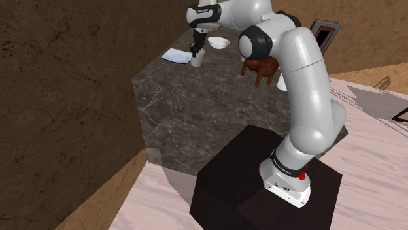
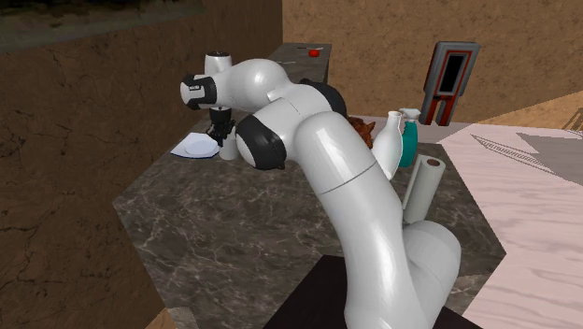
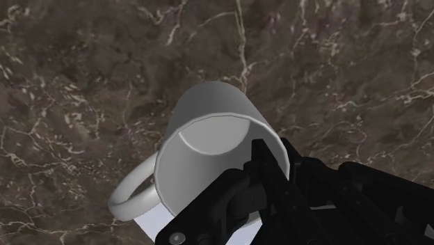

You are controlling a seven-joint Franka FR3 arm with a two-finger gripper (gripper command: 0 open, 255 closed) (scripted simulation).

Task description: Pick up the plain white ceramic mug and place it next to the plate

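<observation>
- The gripper [image 3: 249, 167] has its fingers pinching the white mug [image 3: 209, 104] by the wall at its rim, so the grasp looks done.
- The mug is low over the marble counter [image 1: 196, 111], just beside the white plate [image 1: 175, 56].
- Probably left: setting it down and releasing.

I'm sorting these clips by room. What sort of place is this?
Probably a kitchen: a dark marble counter carrying a plate, a white mug and a paper towel roll.

White mug [image 3: 209, 132], grey-shaded inside; black end effector [image 3: 254, 163]; desk [image 1: 209, 111] dark brown marble with thin white veins; white plate [image 2: 194, 146]; teal spray bottle; white arm [image 1: 307, 85] with dark joints; black stand [image 1: 229, 183]
</observation>
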